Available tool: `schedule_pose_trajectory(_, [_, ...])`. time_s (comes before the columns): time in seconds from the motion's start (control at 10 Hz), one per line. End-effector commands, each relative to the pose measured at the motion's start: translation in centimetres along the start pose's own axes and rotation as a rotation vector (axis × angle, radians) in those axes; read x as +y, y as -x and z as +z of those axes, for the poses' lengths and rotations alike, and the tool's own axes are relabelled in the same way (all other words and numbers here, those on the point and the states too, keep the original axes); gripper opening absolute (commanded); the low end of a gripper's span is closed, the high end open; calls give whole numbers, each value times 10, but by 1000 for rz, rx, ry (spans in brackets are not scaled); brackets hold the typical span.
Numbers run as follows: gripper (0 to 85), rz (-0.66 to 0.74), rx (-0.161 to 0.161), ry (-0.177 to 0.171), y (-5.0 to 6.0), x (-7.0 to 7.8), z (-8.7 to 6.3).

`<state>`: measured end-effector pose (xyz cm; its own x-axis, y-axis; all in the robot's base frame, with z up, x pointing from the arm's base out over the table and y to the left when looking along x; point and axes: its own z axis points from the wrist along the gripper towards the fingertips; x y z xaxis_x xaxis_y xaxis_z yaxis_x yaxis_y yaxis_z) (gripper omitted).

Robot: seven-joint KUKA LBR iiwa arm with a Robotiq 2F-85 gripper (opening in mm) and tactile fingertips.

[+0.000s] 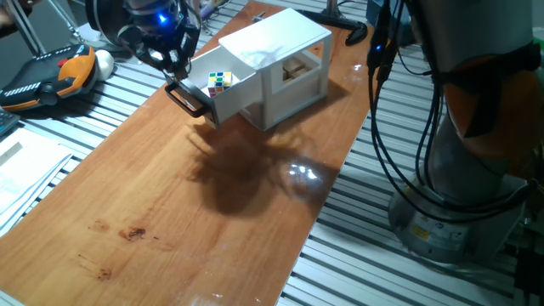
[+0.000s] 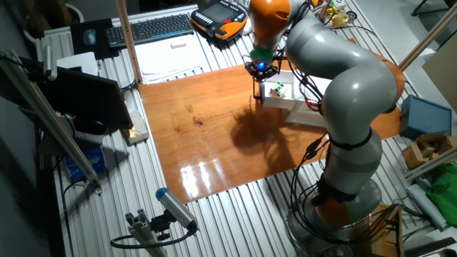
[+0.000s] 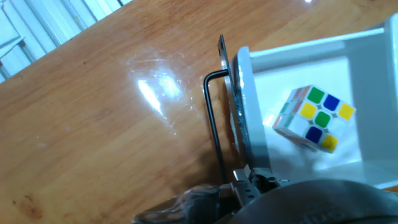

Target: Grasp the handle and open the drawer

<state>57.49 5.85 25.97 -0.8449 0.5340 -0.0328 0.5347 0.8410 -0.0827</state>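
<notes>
One fixed view shows the drawer (image 1: 228, 87) already pulled well out of the white box (image 1: 280, 64), far enough that I see a colour cube (image 1: 220, 81) lying inside it. The handle (image 1: 189, 99) sits on the drawer's front, over the wooden table (image 1: 170, 221), with the gripper (image 1: 174, 72) just above it. I cannot tell from any view whether the jaws are clamped on the bar or parted beside it. In the hand view the handle (image 3: 214, 124) stands clear of the front panel. I judge the opening largely done; what remains is a little more travel, if any.
</notes>
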Motion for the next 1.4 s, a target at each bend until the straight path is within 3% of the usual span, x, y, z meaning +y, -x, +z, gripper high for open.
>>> schedule_pose_trajectory(0.0, [7, 0, 0, 4, -2, -1, -2])
schedule_pose_trajectory(0.7, [7, -49, -5, 16, -22, -10, -12])
schedule_pose_trajectory(1.3, [7, -131, 6, 28, -31, -14, -16])
